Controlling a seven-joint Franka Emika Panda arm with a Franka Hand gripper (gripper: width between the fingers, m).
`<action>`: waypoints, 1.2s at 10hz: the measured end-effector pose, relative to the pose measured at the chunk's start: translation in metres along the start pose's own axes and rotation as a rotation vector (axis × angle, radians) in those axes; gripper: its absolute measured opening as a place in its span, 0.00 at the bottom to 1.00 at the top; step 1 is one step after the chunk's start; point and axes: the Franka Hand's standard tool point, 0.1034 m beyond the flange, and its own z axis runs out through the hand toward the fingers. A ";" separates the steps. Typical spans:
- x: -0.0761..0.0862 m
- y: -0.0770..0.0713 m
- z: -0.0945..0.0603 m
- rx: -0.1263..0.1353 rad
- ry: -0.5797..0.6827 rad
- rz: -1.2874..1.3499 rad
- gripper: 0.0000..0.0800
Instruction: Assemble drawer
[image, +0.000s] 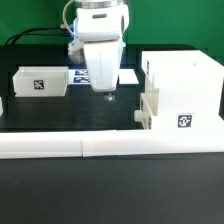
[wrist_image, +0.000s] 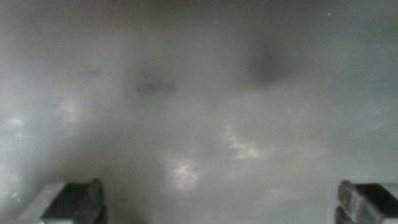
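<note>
The large white drawer housing (image: 182, 88) stands at the exterior view's right, with a tag on its front. One small tray (image: 150, 108) with a white knob (image: 137, 117) sits against the housing's left side. Whether it is inside the housing I cannot tell. A second tagged tray (image: 40, 82) stands at the left. My gripper (image: 107, 95) hangs in the middle, low over the table, between the two trays. In the wrist view the gripper (wrist_image: 221, 200) is open and empty. Its fingers (wrist_image: 71, 201) stand far apart over a blurred grey surface.
A long white bar (image: 110, 148) runs along the front of the black table. The marker board (image: 78, 74) lies behind my gripper, partly hidden by it. A white piece (image: 3, 105) shows at the left edge.
</note>
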 end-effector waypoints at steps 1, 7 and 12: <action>-0.013 -0.003 -0.008 -0.027 -0.003 0.025 0.81; -0.035 -0.023 -0.021 -0.056 -0.010 0.257 0.81; -0.071 -0.047 -0.022 -0.107 0.007 0.766 0.81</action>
